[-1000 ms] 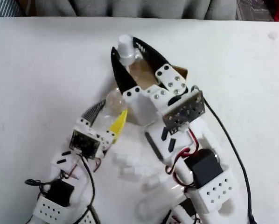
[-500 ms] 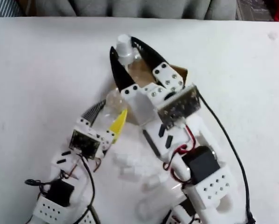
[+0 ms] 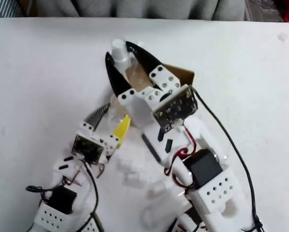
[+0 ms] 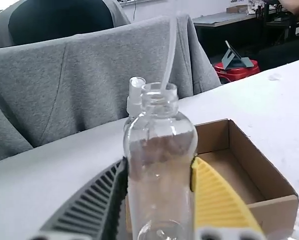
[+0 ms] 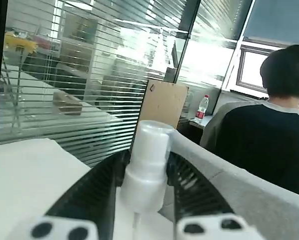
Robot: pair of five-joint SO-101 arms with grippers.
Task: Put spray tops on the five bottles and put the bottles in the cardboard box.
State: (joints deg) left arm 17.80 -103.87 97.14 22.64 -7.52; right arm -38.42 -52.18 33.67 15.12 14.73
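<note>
High view: white bench (image 3: 43,67), with the cardboard box (image 3: 182,75) partly covered by the right arm.
Right gripper (image 3: 121,59): black fingers pinching a white spray top (image 3: 119,48), held just beyond the bottle (image 3: 116,103).
Left gripper (image 3: 110,116): grey and yellow fingers clamped on the clear bottle, which is upright with its neck uncapped, just beside the box.
Left wrist view: a thin tube rises at the bottle's mouth.

The right arm (image 3: 176,104) hides the box (image 3: 185,75) but for its 2 o'clock corner; the bottle (image 4: 159,165) base is cut off.
</note>
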